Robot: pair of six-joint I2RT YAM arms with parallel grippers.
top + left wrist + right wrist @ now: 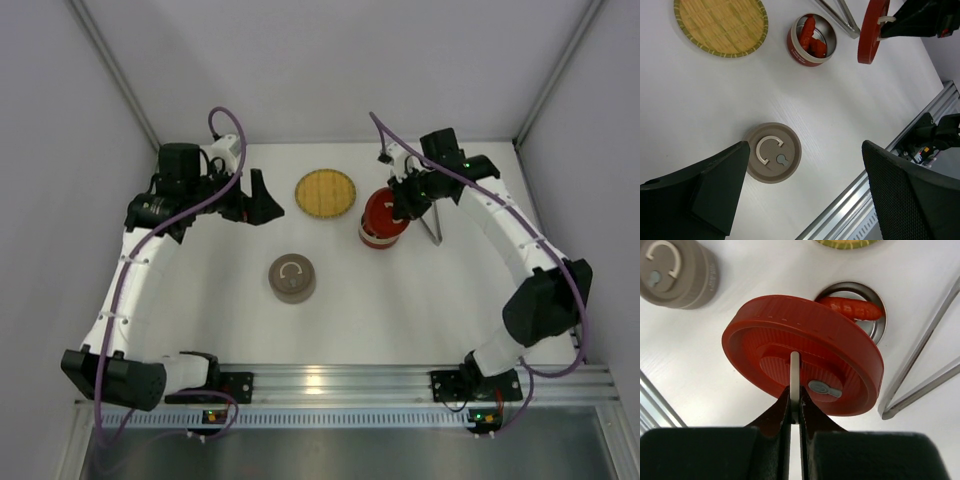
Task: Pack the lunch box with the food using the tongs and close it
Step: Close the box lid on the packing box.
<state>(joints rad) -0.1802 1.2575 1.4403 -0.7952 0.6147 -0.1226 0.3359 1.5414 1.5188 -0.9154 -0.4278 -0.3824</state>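
The lunch box (796, 47) is a round red tin standing open, with elongated red food (812, 39) inside. My right gripper (795, 392) is shut on the white loop handle of its red lid (790, 335). The lid hangs tilted well above the tin's rim (883, 310), with red food (852, 308) showing behind it. From above, the lid (384, 208) covers most of the tin (371, 238). The silver tongs (433, 229) lie on the table right of the tin, their joined end (887, 410) near the lid. My left gripper (805, 147) hovers open and empty to the left (262, 200).
A grey-brown closed tin (292, 277) with a white loop handle stands mid-table, below my left fingers (772, 152). A round yellow woven plate (326, 193) lies at the back, left of the red tin. The aluminium rail (330, 382) runs along the near edge.
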